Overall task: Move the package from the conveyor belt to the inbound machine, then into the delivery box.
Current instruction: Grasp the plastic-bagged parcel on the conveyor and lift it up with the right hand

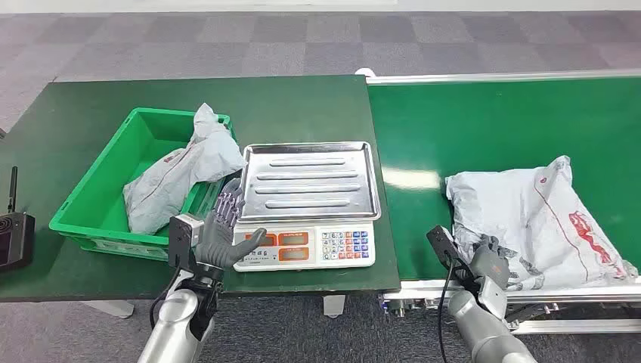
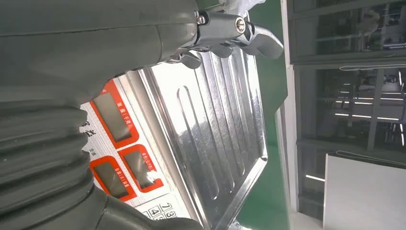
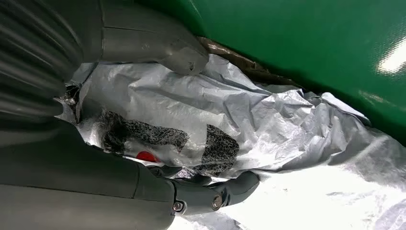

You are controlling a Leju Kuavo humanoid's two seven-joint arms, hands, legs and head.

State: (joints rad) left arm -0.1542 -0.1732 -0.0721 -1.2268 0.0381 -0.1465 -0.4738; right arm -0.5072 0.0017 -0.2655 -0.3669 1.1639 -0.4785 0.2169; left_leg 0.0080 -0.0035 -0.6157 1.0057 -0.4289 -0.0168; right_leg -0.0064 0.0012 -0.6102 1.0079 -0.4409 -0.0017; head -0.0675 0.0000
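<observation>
A crumpled grey package [image 1: 537,215] with red print lies on the green conveyor belt [image 1: 491,121] at the right. My right hand [image 1: 490,265] is at its near left corner. In the right wrist view my thumb and fingers [image 3: 230,189] lie apart against the grey plastic [image 3: 268,120], not closed on it. The inbound machine is a scale [image 1: 306,246] with a bare steel tray [image 1: 310,180]. My left hand [image 1: 223,227] hovers at the scale's front left corner, fingers spread and holding nothing. In the left wrist view its fingers [image 2: 258,38] reach over the tray [image 2: 215,124]. The green delivery box [image 1: 98,204] stands left of the scale.
Another grey package [image 1: 178,178] lies in the delivery box, leaning over its right wall. A black device [image 1: 13,238] sits at the far left edge of the dark green table [image 1: 227,98]. The belt's metal frame [image 1: 574,291] runs along its near side.
</observation>
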